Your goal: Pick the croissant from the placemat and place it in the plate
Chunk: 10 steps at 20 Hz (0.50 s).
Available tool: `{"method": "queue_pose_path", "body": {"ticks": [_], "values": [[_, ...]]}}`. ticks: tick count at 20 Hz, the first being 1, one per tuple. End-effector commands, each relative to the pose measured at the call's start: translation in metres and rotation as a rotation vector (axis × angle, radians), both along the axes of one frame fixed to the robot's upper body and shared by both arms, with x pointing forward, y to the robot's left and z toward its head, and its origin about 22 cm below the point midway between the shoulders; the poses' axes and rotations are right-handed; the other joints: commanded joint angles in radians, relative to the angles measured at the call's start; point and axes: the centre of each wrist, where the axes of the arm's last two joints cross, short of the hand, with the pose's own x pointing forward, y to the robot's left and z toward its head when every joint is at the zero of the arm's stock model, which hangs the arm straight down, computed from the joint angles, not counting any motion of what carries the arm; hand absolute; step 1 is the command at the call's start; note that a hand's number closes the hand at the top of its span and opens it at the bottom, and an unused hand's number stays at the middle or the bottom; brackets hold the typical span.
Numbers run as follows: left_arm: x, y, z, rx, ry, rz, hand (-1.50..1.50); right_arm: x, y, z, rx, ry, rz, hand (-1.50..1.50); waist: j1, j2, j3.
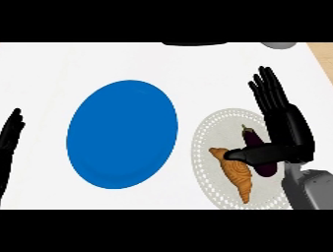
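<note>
Open right hand [289, 128] over an eggplant [260, 147] beside the croissant [238, 174] on a placemat [213, 133]; blue plate [122, 134] left; left hand [2, 142] open.

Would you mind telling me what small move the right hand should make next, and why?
Probably lower the right hand and curl its fingers round the croissant. The fingers are straight, only the thumb reaches over the croissant, which lies on the placemat beside the eggplant; the blue plate holds nothing.
</note>
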Motion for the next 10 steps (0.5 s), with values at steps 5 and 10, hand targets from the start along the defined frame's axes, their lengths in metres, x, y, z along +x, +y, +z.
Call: {"method": "queue_pose_path", "body": {"ticks": [5, 10], "values": [[-0.024, 0.003, -0.025, 0.028, 0.049, -0.061, 0.00, -0.092, 0.000, -0.006, 0.114, -0.268, -0.305, -1.50, 0.008, 0.007, 0.007], [-0.010, -0.005, -0.027, 0.041, 0.039, -0.075, 0.00, -0.145, -0.010, 0.013, 0.003, -0.207, -0.128, -1.50, 0.024, 0.012, 0.007]]}}
